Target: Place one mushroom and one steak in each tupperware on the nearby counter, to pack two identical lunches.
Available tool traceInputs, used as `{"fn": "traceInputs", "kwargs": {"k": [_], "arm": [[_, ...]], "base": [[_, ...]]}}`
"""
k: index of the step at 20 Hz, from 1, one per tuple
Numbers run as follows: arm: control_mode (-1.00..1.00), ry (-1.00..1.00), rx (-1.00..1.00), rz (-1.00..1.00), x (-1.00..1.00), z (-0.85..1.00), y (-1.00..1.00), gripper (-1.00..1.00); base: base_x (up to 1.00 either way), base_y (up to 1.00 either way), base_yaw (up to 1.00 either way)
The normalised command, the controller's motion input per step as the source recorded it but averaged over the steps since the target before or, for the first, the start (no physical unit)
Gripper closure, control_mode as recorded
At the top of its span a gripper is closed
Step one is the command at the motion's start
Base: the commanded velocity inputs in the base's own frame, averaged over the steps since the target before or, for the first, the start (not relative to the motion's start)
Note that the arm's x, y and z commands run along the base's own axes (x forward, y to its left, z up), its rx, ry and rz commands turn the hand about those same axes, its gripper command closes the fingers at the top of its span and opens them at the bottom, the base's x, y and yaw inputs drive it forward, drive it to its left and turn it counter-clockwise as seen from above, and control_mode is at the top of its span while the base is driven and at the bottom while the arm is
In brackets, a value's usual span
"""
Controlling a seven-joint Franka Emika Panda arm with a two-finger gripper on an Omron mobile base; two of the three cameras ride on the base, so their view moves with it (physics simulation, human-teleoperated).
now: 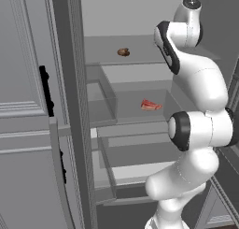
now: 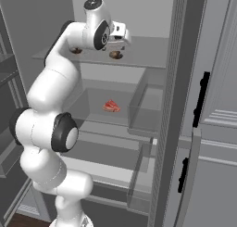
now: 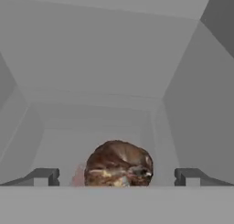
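Observation:
A brown mushroom [image 3: 118, 164] lies close in front of my gripper [image 3: 117, 177], between its two fingertips [image 3: 45, 176], which stand wide apart and touch nothing. Two mushrooms rest on the fridge's upper shelf, one on the right [image 2: 115, 54] just under my gripper [image 2: 116, 46] and one on the left [image 2: 76, 50] partly behind my arm. From the left, one mushroom [image 1: 123, 52] shows on that shelf. A red marbled steak [image 1: 150, 105] [image 2: 111, 106] lies on the shelf below. The tupperware and the counter are out of view.
The fridge stands open, with its grey door [image 1: 28, 111] [image 2: 213, 129] at the side and black handles [image 2: 202, 98] on the cupboards beside it. Clear door bins [image 2: 143, 110] and lower drawers [image 1: 135, 172] sit below the shelves. My own arm blocks the right part of the left base view.

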Motion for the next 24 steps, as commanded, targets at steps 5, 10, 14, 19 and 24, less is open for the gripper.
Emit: {"fn": "traceInputs", "kwargs": {"k": [5, 10, 14, 19, 24], "arm": [[-1.0, -0.09, 0.0, 0.0, -0.45, -0.47, 0.23, -1.0], [-1.0, -0.04, 0.0, -0.03, 0.13, -0.31, -0.16, -1.0], [-1.0, -0.06, 0.0, -0.06, 0.0, 0.32, -0.15, -1.0], [-1.0, -0.02, 0.0, 0.0, 0.06, 0.38, 0.0, -1.0], [-1.0, 0.06, 0.0, 0.0, 0.41, -0.12, 0.0, -1.0]], "base": [[0.0, 0.0, 0.0], [0.0, 0.0, 0.0], [0.0, 0.0, 0.0], [0.0, 0.0, 0.0], [0.0, 0.0, 0.0]]}}
